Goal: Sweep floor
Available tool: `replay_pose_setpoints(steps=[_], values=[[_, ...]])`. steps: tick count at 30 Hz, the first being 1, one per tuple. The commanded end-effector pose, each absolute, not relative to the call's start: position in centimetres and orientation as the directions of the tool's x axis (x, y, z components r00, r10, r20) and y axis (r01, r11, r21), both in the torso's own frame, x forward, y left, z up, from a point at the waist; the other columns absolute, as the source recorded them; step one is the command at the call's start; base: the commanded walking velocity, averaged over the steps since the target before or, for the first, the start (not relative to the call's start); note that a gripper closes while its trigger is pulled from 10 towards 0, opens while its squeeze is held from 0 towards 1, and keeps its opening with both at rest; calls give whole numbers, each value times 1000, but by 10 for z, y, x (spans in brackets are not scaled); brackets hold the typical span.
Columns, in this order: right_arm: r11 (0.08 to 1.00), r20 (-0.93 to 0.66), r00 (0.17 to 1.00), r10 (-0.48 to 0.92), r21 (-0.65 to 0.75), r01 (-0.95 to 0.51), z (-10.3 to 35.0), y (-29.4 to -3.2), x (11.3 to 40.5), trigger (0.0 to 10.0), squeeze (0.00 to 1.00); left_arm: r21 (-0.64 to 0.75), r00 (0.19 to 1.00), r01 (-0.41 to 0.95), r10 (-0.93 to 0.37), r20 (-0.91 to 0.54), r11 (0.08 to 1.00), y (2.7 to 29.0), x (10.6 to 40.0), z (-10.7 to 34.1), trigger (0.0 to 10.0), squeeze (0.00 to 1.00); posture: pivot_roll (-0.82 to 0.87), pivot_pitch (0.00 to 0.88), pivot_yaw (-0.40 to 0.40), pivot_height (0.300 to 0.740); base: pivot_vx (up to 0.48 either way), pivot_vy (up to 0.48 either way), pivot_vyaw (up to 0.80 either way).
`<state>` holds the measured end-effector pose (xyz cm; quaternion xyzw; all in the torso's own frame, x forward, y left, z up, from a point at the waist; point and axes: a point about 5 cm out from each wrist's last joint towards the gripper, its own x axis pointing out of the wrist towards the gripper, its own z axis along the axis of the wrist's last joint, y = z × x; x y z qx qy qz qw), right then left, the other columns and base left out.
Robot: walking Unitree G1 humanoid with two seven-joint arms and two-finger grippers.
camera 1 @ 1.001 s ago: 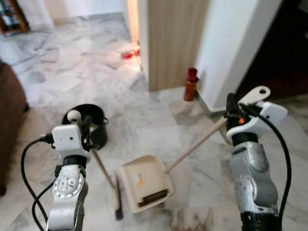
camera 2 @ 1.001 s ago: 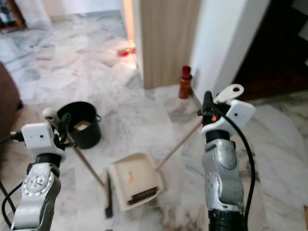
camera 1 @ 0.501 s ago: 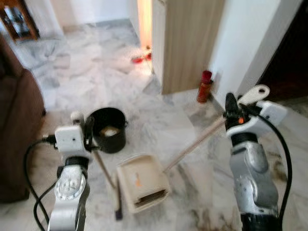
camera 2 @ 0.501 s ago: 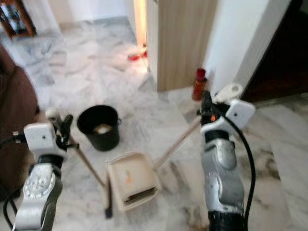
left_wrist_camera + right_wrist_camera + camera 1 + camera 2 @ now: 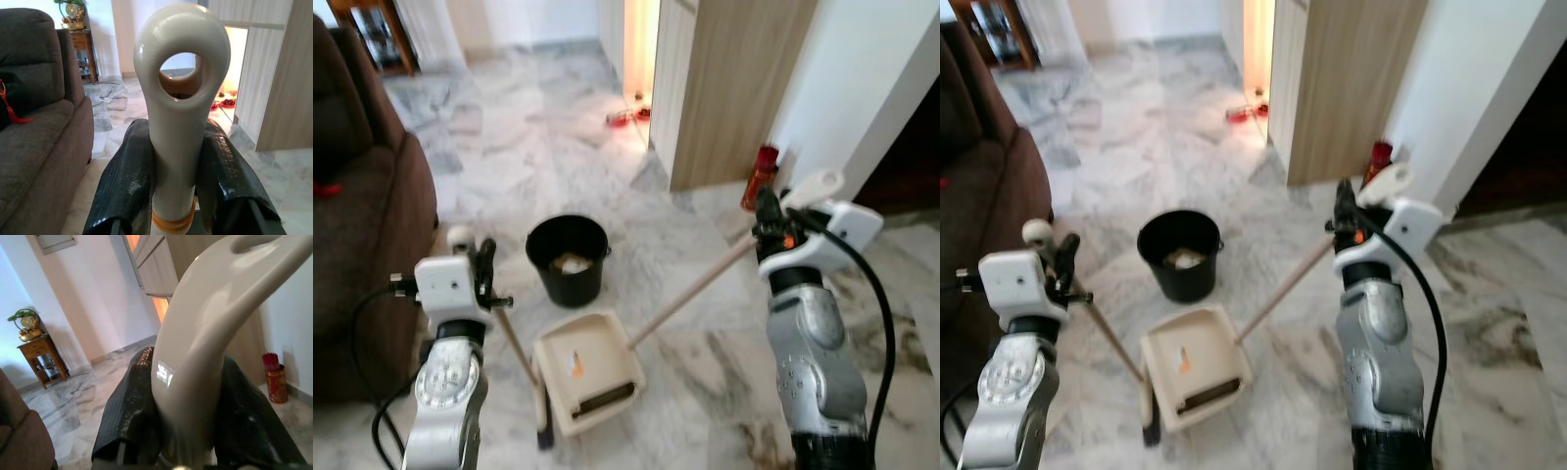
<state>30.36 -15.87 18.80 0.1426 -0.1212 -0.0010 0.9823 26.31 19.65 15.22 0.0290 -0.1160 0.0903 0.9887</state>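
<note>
My left gripper [image 5: 486, 272] is shut on the cream, ring-ended handle [image 5: 180, 93] of a short broom. Its stick slants down to the dark brush head [image 5: 545, 423] on the marble floor. My right gripper [image 5: 765, 219] is shut on the curved cream grip [image 5: 205, 333] of a long wooden stick [image 5: 690, 291] that runs down to a cream dustpan [image 5: 585, 370]. The dustpan lies flat on the floor right beside the brush head, with an orange speck and a dark strip inside. A black bucket [image 5: 568, 257] with something pale in it stands just beyond the dustpan.
A brown sofa [image 5: 357, 206] fills the left side. A wooden panel [image 5: 734, 88] and white wall [image 5: 862, 88] stand ahead on the right, with a red container [image 5: 763, 174] at their foot. Small red things [image 5: 626, 116] lie in the lit doorway. Marble floor [image 5: 499, 157] stretches ahead.
The whole picture has shifted as the camera moved: more of the sofa has come into view and the bucket now lies nearer the middle. Both grippers keep their hold on the handles.
</note>
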Motion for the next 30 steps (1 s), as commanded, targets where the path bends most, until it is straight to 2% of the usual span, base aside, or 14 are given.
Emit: replay_pose_setpoints(steps=[1, 8, 11, 24, 30], values=[[949, 302, 953, -37, 309, -61, 204, -158, 302, 10000, 0, 53, 946, -190, 169, 277, 980, 196, 263, 161, 10000, 0, 4, 79, 31, 740, 0, 0, 0], [952, 336, 942, -18, 295, -87, 212, -156, 302, 10000, 0, 53, 945, -200, 178, 274, 978, 196, 263, 161, 10000, 0, 3, 78, 33, 740, 39, 0, 0], [949, 387, 922, -9, 295, -114, 227, -154, 303, 10000, 0, 55, 945, -204, 182, 273, 977, 196, 264, 161, 10000, 0, 3, 78, 33, 740, 296, 0, 0], [946, 427, 904, 9, 290, -146, 237, -147, 304, 10000, 0, 74, 941, -212, 183, 285, 975, 196, 265, 163, 10000, 0, 9, 88, 32, 740, 334, 0, 0], [941, 428, 904, 7, 303, -150, 238, -146, 304, 10000, 0, 78, 942, -207, 177, 286, 975, 194, 264, 164, 10000, 0, 16, 90, 32, 740, 402, 0, 469]])
